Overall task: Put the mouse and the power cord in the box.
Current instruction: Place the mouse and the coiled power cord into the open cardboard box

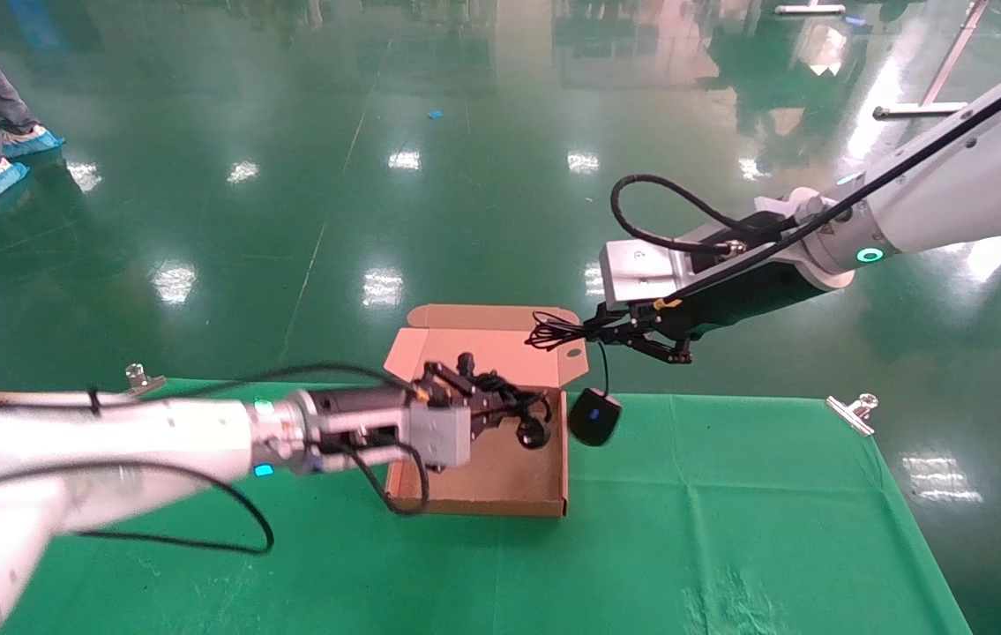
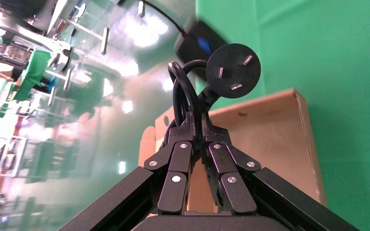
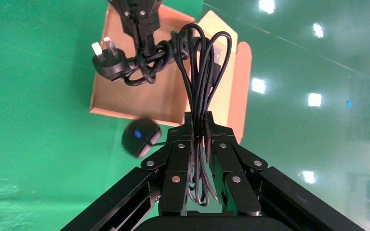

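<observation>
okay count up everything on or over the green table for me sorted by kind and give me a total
Mouse: 1, dangling by its thin cable from the right gripper
Power cord: 1, held by the left gripper over the box
Box: 1, open
Metal clips: 2, at the table's far edge
Total: 5

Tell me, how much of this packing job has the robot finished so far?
Nothing is packed yet. The box sits open and empty. The left gripper holds the power cord above it. The right gripper grips the mouse by its cable; it dangles beside the box. Both still need lowering in.
</observation>
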